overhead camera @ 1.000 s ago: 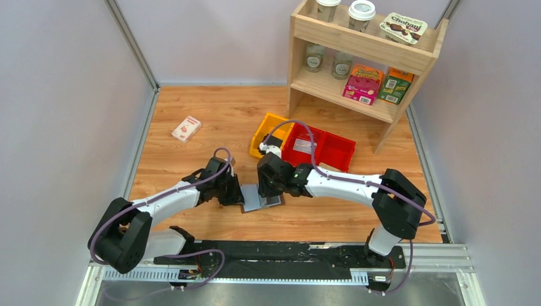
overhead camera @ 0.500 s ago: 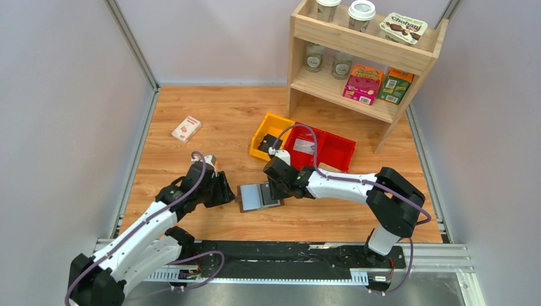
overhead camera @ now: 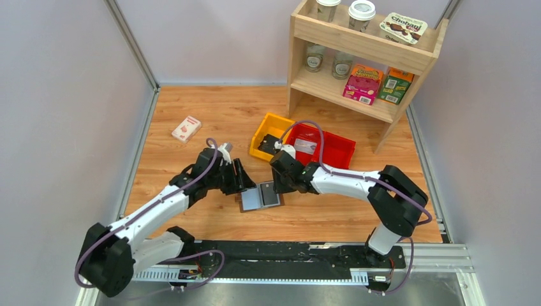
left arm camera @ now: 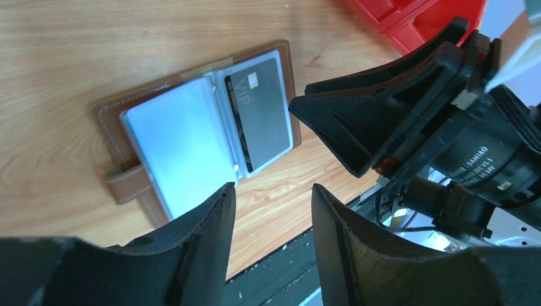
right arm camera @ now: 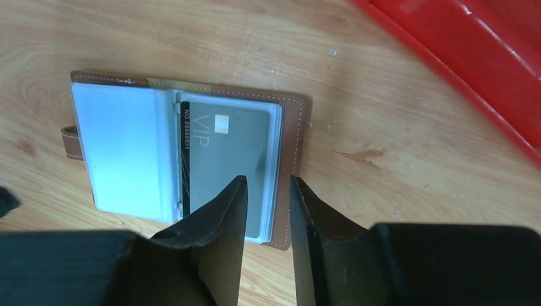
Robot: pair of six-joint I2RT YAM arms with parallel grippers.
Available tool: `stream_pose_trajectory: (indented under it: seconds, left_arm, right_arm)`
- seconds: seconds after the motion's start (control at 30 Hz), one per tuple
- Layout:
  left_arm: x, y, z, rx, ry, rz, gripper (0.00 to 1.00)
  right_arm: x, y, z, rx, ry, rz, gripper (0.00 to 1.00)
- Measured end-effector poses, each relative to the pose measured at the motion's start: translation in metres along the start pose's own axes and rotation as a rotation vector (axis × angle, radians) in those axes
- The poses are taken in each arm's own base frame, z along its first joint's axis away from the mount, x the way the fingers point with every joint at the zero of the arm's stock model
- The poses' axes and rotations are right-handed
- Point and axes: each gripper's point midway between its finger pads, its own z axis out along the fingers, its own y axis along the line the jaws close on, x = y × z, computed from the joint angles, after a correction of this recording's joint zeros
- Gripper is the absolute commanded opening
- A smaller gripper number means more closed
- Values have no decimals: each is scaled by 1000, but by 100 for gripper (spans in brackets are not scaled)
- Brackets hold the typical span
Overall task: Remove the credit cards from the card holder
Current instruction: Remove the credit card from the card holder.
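Card holder (overhead camera: 261,197) lies spread open and flat on the wooden table (overhead camera: 191,108), near the centre, between both grippers. A grey VIP card (right arm camera: 226,156) sits in its right clear sleeve; the left sleeve looks pale blue. Left gripper (overhead camera: 244,178) is just left of the holder, fingers spread, empty. Right gripper (overhead camera: 281,185) is at the holder's far-right edge, fingers a narrow gap apart, pinching nothing. Red bin (overhead camera: 338,152) stands farther back, to the right.

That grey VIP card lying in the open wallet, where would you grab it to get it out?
Probably by a thin edge, coming straight down from above. The VIP card lies flat inside a clear sleeve of the open card holder, so no face can be pinched. Its dark-striped long edge by the centre fold looks the most exposed; which side the sleeve opens toward, I cannot tell.
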Motion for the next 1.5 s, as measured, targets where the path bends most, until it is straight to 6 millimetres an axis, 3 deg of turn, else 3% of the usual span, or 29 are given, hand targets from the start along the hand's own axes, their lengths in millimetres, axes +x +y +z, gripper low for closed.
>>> stream_pose_trajectory:
  seconds: [0.37,0.77,1.2,1.5]
  left_arm:
    - [13,21,50,-41,122,-62,47]
    - [26,36,69,-41,155,-99,46]
    - [27,29,79,8,172,-145,39]
    - [26,22,70,36,148,-157,23]
  right_arm:
    - [-9,0,7,-92,5,63,28]
    - [10,5,16,-167,54,85,26]
    - [11,9,18,-205,51,116,25]
    - [10,10,18,-210,48,125,25]
